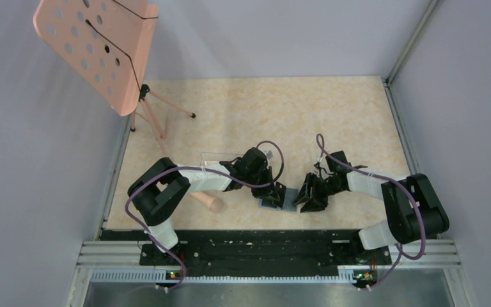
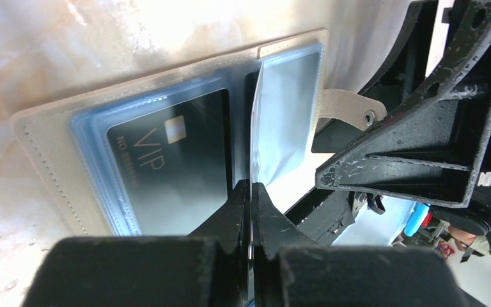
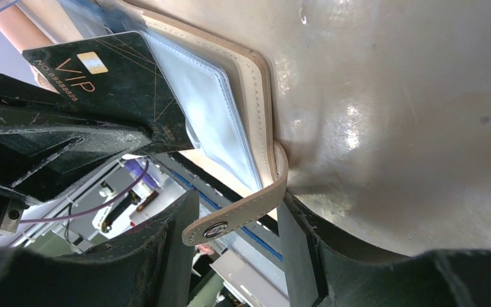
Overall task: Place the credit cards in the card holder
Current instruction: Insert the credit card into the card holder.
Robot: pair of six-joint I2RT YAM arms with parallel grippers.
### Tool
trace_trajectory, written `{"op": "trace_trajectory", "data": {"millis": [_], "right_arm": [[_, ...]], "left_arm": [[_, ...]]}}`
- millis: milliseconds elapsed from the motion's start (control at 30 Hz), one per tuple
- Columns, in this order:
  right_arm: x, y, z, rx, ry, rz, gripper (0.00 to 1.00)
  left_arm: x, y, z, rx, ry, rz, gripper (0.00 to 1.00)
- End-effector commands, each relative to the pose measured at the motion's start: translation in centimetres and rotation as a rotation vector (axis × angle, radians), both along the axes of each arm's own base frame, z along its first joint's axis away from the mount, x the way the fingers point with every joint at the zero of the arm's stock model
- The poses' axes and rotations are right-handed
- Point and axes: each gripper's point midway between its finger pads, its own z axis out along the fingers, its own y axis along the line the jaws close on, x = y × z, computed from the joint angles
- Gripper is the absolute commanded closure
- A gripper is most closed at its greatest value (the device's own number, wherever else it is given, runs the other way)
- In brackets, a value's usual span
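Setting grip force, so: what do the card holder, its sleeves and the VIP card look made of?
Card holder: tan leather or imitation, matte, stitched edge. Sleeves: clear flexible plastic, glossy glare. VIP card: dark, probably rigid plastic, sheen, gold print.

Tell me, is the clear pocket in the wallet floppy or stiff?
Probably floppy: the clear pocket looks like soft plastic. It's likely very light, since it looks thin and see-through. Its glossy surface suggests it may be slippery too.

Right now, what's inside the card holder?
The card holder shows clear plastic sleeves and one black VIP card. The left hand pinches a second black VIP card upright; whatever lies under the card and stacked sleeves is covered.
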Motion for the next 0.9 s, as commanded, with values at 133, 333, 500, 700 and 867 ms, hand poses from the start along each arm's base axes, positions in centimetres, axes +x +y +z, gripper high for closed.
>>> {"op": "trace_trajectory", "data": {"millis": [133, 333, 500, 700, 867], "right_arm": [[0.9, -0.5, -1.0, -0.056, -0.057, 0.014, 0.52], [1.0, -0.5, -1.0, -0.055, -0.060, 0.012, 0.52], [0.9, -0.5, -1.1, -0.056, -0.057, 0.012, 0.52], [0.9, -0.4, -1.1, -0.052, -0.057, 0.011, 0.52], [0.8, -0.4, -1.1, -0.051, -0.056, 0.011, 0.52]], "left_arm": [[-0.3, 0.4, -0.4, 0.057, 0.071, 0.045, 1.00], [-0.5, 1.2, -0.8, 0.119, 0.108, 0.069, 1.00], [-0.5, 2.1, -0.8, 0.164, 0.108, 0.104, 1.00], [-0.7, 2.4, -1.3, 0.194, 0.122, 0.114, 1.00], [-0.7, 2.3, -1.2, 0.198, 0.119, 0.106, 1.00]]}}
